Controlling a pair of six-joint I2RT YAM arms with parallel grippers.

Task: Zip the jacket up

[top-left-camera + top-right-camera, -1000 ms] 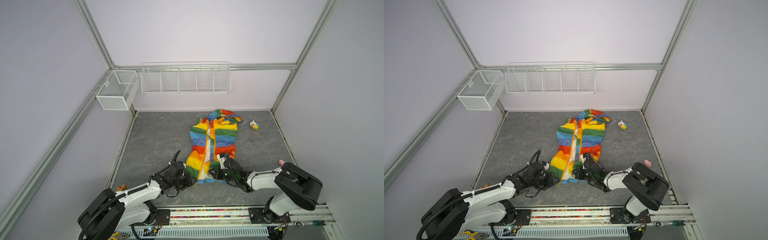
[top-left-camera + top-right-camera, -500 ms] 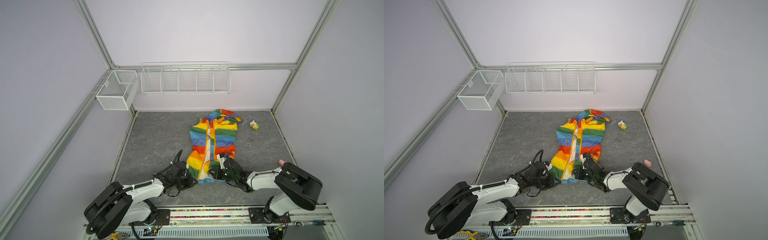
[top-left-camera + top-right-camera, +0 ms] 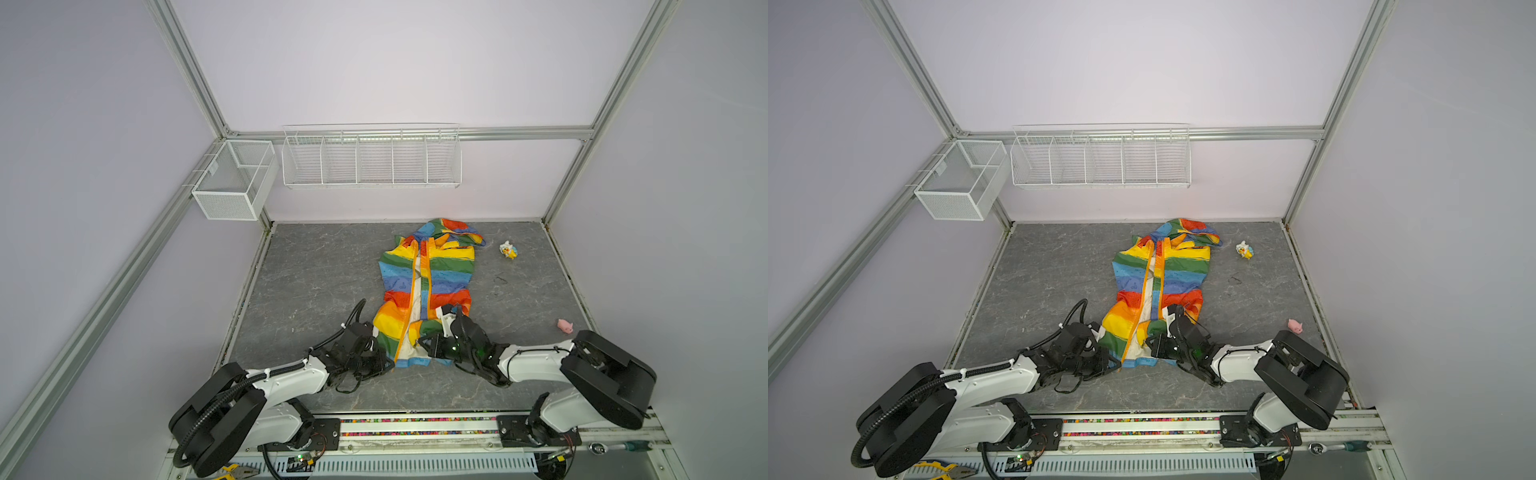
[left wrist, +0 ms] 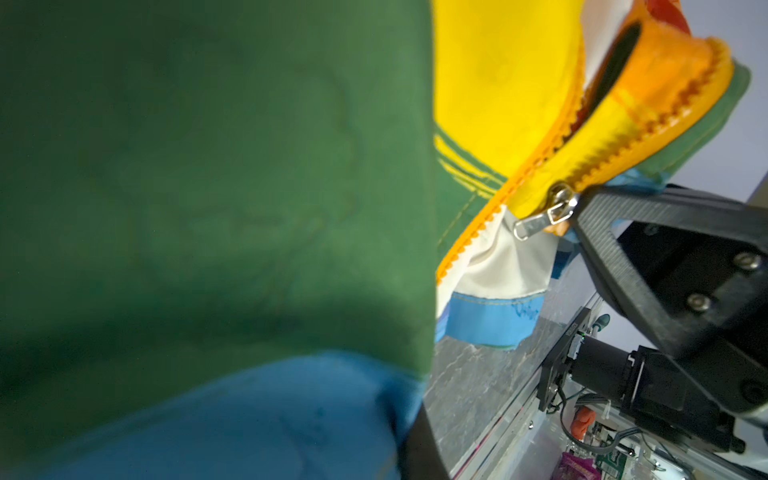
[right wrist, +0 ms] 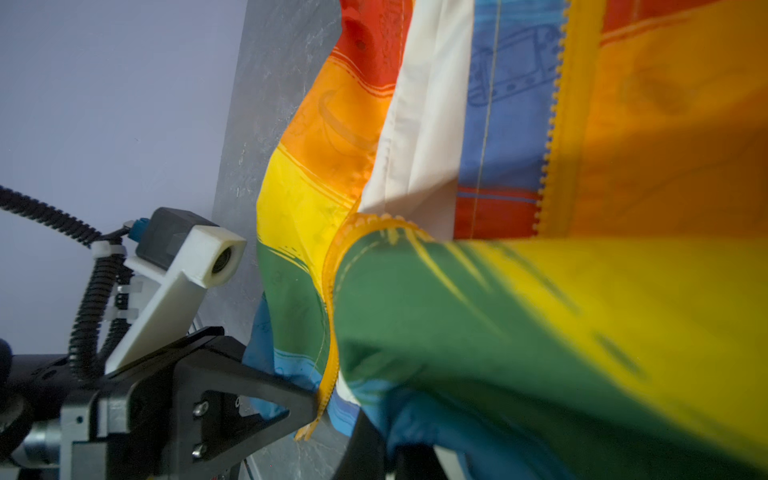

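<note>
The striped jacket (image 3: 428, 282) (image 3: 1163, 274) lies flat on the grey floor, hood toward the back wall, front open with cream lining showing. My left gripper (image 3: 384, 363) (image 3: 1113, 361) is shut on the near hem of its left panel; in the right wrist view its fingertips (image 5: 299, 405) pinch the orange zipper tape's end. My right gripper (image 3: 428, 345) (image 3: 1152, 345) is shut on the right panel's hem. In the left wrist view its fingertip (image 4: 602, 216) sits beside the silver zipper slider (image 4: 559, 205). Fabric partly hides each gripper's own jaws in its wrist view.
A small white-yellow toy (image 3: 508, 250) lies right of the hood. A pink toy (image 3: 565, 325) sits near the right wall. Wire baskets (image 3: 371, 156) and a mesh box (image 3: 232, 183) hang on the walls. The arms' base rail (image 3: 415, 424) runs along the front.
My left gripper has slid in to the jacket's near left hem and closed on it. The right gripper has stayed shut on the right hem.
</note>
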